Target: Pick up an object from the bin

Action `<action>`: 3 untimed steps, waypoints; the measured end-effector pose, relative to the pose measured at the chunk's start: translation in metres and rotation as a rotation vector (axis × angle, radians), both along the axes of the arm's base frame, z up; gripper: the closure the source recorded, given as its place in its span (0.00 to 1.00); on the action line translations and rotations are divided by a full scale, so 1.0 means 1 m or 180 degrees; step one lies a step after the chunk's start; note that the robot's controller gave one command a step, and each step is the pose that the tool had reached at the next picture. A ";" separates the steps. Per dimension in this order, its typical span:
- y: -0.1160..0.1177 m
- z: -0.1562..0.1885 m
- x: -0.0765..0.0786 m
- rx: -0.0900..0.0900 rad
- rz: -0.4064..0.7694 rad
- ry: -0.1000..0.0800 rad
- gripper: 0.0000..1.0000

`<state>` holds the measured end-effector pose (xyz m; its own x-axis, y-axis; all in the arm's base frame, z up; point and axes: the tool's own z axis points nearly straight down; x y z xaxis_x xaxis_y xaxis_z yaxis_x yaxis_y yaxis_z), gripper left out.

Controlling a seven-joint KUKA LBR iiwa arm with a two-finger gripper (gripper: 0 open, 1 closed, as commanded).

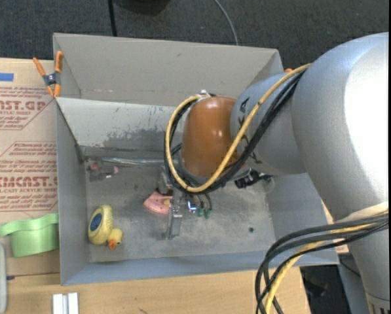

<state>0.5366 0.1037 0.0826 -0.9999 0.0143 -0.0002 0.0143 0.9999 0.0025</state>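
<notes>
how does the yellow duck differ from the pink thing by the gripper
The yellow rubber duck lies alone near the lower-left corner; the small pink piece lies mid-floor beside the gripper. The duck shows whole; the pink piece is partly hidden by the gripper. Both lie in the grey metal bin.

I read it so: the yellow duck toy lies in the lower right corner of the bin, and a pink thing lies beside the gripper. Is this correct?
Not quite. The camera view shows the yellow duck toy in the lower left corner of the bin, not the right. The pink thing does lie beside the gripper.
</notes>
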 end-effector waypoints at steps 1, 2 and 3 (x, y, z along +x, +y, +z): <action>0.001 -0.010 0.009 0.0004 0.0666 -0.0038 1.00; 0.001 -0.010 0.009 0.0004 0.0666 -0.0038 1.00; 0.010 0.027 0.010 0.0000 0.0689 -0.0007 1.00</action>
